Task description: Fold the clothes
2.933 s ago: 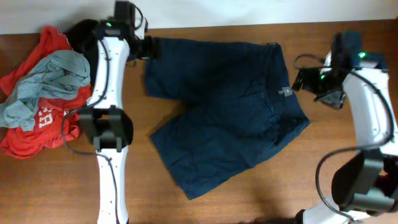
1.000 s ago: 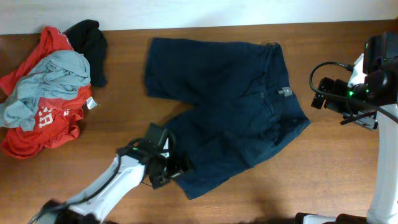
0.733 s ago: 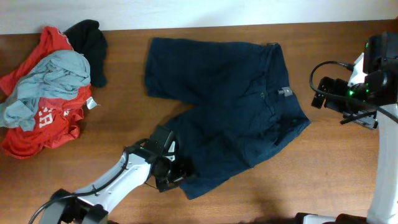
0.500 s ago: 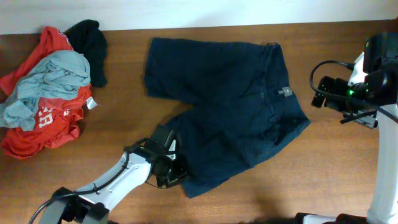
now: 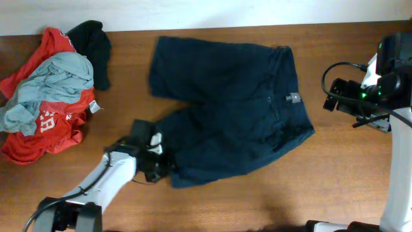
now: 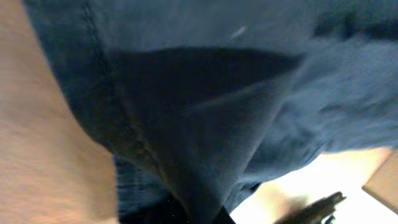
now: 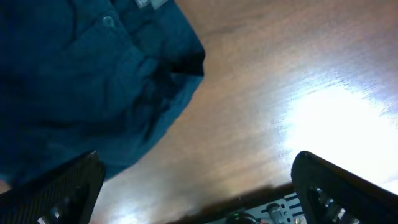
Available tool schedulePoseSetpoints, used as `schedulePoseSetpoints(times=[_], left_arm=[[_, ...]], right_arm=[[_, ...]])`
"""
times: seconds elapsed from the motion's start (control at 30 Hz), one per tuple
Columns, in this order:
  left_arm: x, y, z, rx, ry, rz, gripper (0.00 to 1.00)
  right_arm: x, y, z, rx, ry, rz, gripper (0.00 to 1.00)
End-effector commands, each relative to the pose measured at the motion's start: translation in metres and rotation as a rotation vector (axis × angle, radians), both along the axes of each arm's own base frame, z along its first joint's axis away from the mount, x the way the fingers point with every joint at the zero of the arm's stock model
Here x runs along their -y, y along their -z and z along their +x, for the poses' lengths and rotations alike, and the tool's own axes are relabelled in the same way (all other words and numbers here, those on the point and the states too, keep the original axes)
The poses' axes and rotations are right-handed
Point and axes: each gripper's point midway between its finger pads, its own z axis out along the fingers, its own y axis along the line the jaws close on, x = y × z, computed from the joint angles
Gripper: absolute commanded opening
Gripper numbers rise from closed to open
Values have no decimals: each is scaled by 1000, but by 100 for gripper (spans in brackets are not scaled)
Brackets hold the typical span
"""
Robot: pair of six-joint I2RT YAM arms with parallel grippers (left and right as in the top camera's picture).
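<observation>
The clothes [image 5: 232, 109] are dark navy shorts lying spread on the wooden table, waistband to the right and legs to the left. My left gripper [image 5: 159, 171] is shut on the hem of the near leg at the shorts' lower left corner. In the left wrist view the navy cloth [image 6: 205, 112] fills the frame and runs down between the jaws at the bottom edge. My right gripper [image 5: 329, 98] hovers open just right of the waistband. Its wide-apart fingers [image 7: 68, 193] frame bare table, and the shorts' corner [image 7: 81, 81] lies ahead of them, not touched.
A heap lies at the back left: a red shirt [image 5: 48, 132], a grey tee [image 5: 51, 84] on it and a small black garment [image 5: 96, 42]. Bare wood [image 5: 270, 200] runs along the front of the table. The table's far edge [image 5: 257, 27] meets a white wall.
My left gripper closed on the near leg's hem and pulled it to the left. The leg bunched up and the shorts slid a little leftward. The right arm moved up and aside.
</observation>
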Motion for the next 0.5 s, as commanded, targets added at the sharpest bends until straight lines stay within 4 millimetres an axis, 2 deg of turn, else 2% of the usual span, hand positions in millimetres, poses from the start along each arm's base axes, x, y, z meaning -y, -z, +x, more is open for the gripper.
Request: schedulePoseSetpoints(times=[0.0, 0.1, 0.23, 0.33, 0.47], left_arm=[[-20, -17, 40, 163, 29, 12, 1], [-32, -31, 66, 243, -11, 10, 1], [-41, -48, 88, 332, -2, 27, 1], [-50, -55, 101, 365, -24, 77, 1], [-52, -57, 105, 382, -27, 85, 1]], right_arm=[[-3, 14, -6, -50, -10, 17, 99], [-11, 29, -10, -93, -21, 66, 99], [-17, 58, -21, -178, -34, 103, 99], [-22, 81, -26, -222, -49, 134, 99], [-45, 112, -24, -216, -146, 257, 97]])
